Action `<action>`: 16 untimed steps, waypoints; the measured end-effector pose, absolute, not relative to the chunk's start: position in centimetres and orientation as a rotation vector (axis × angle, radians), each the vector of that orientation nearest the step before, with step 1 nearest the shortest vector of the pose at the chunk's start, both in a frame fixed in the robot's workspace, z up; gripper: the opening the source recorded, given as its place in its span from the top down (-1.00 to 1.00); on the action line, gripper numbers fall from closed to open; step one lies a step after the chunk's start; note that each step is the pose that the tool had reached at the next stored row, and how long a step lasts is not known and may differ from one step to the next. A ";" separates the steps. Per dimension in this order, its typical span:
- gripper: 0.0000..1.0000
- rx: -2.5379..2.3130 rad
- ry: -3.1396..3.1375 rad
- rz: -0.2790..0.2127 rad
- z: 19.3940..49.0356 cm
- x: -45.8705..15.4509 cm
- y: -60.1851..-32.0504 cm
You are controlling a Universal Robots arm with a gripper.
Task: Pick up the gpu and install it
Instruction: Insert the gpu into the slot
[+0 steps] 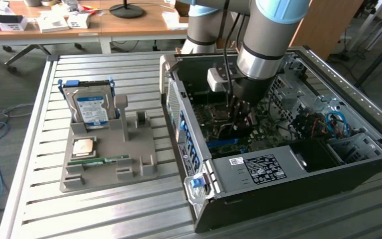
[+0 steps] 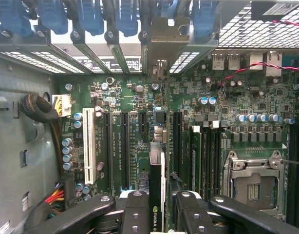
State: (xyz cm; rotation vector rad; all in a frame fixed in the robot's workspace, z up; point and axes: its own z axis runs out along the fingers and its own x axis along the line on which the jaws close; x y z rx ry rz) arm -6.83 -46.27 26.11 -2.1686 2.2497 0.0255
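- The gpu (image 2: 157, 178) is inside the open computer case (image 1: 177, 99). It is seen edge-on, a thin dark card standing upright over the motherboard (image 2: 140, 97) and running parallel to the long black expansion slots (image 2: 124, 146) just beside it.
- The gripper (image 2: 161, 204) has its jaws pinching the card, one pad on each flat face, near the edge farthest from the board. In the exterior view the gripper (image 1: 234, 107) reaches down into the middle of the case.
- Handling, as a judgement: the card looks light and stiff, but fragile. Its flat faces and far edge are the safe places to hold. The contact edge and small parts should take no pressure. The smooth faces could slip in the pinch if the card meets its slot crooked.
- Hidden: the contact edge lies behind the card's own body, so I cannot tell whether it touches a slot or is seated. The bracket end is hard to pick out against the rear openings under the blue clips (image 2: 91, 14). In the exterior view the arm's wrist stands in front of the card.
- The CPU socket (image 2: 254, 183) is well apart from the card.
- In the exterior view, at about 9 o'clock of the case, a grey holder (image 1: 98, 174) sits on the slatted tabletop (image 1: 111, 219). It carries a hard drive (image 1: 91, 107) at its 12 o'clock end and a green memory stick (image 1: 98, 161) toward 6 o'clock.
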 end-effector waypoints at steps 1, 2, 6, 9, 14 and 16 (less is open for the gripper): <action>0.47 -2.169 2.250 0.025 26.1 -6.8 -46.3; 0.47 -2.169 2.250 0.025 26.1 -6.8 -46.3; 0.47 -2.168 2.249 0.026 26.0 -6.8 -46.3; 0.47 -2.169 2.250 0.025 25.9 -6.8 -46.3; 0.47 -2.168 2.249 0.026 25.9 -6.8 -46.3; 0.47 -2.169 2.250 0.025 25.8 -6.8 -46.3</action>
